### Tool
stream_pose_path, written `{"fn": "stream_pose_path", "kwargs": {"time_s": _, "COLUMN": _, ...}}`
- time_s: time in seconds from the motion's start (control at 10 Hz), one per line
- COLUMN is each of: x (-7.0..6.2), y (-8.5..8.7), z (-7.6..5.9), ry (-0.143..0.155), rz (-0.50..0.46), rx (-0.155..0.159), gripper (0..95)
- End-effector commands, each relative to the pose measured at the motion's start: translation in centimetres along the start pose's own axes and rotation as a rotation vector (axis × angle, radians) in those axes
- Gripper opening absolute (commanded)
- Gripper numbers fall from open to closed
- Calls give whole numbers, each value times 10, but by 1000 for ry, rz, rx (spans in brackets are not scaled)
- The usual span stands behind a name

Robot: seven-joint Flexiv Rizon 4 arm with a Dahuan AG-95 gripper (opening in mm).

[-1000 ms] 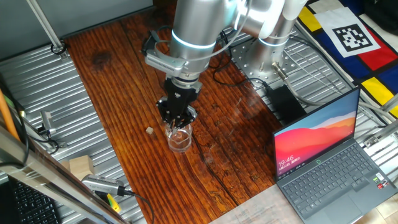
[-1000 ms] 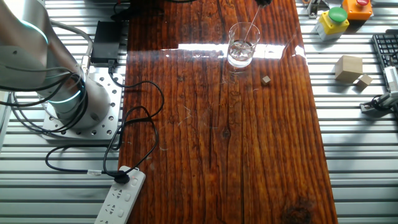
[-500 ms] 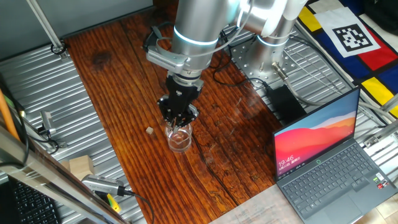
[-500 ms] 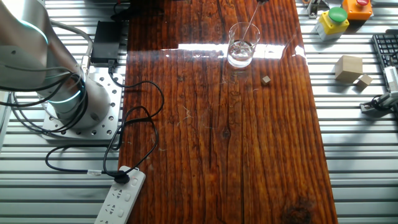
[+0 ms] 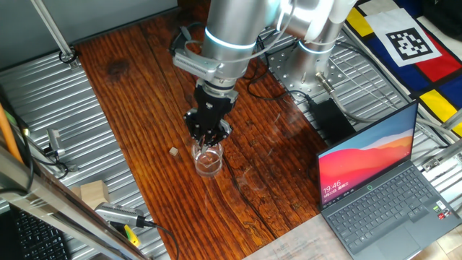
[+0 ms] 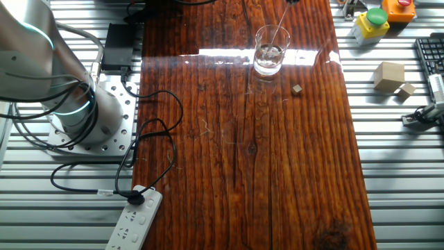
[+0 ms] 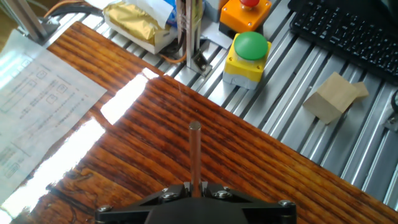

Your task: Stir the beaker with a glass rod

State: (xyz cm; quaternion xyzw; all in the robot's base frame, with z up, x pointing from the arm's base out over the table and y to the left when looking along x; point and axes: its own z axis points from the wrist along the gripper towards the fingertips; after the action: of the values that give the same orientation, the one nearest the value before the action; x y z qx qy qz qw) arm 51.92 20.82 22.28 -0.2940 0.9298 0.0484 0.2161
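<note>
Hand view: the tool [image 7: 196,190] is clamped on the glass rod [image 7: 195,155], which points out over the wooden tabletop [image 7: 261,162]. From one fixed view, the rod dips into the beaker [image 5: 208,159] — a small tan cube [image 5: 174,152] lies near it.

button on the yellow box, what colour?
Green button on the yellow box; clearest in the hand view.

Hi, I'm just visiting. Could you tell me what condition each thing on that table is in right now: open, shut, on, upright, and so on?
Gripper: fingers shut on the glass rod, right above the beaker.
Glass rod: tilted, lower end inside the beaker.
Beaker: upright on the wooden table.
Laptop: lid open, screen lit.
Small tan cube: lying beside the beaker, apart from it.
</note>
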Motion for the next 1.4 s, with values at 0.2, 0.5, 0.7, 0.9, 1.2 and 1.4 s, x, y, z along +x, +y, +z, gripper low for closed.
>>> {"fn": "stream_pose_path", "kwargs": {"time_s": 0.2, "x": 0, "y": 0, "z": -1, "ry": 0, "rz": 2, "rx": -5, "gripper": 0}}
{"fn": "stream_pose_path", "kwargs": {"time_s": 0.5, "x": 1, "y": -4, "z": 4, "ry": -15, "rz": -17, "rx": 4, "gripper": 0}}
{"fn": "stream_pose_path", "kwargs": {"time_s": 0.7, "x": -1, "y": -9, "z": 7, "ry": -23, "rz": -20, "rx": 3, "gripper": 0}}
{"fn": "stream_pose_path", "kwargs": {"time_s": 0.9, "x": -4, "y": -11, "z": 7, "ry": -24, "rz": -18, "rx": 3, "gripper": 0}}
{"fn": "stream_pose_path", "kwargs": {"time_s": 1.2, "x": -10, "y": -9, "z": 13, "ry": -33, "rz": 1, "rx": 4, "gripper": 0}}
{"fn": "stream_pose_path", "kwargs": {"time_s": 1.4, "x": -12, "y": -6, "z": 14, "ry": -31, "rz": 16, "rx": 6, "gripper": 0}}
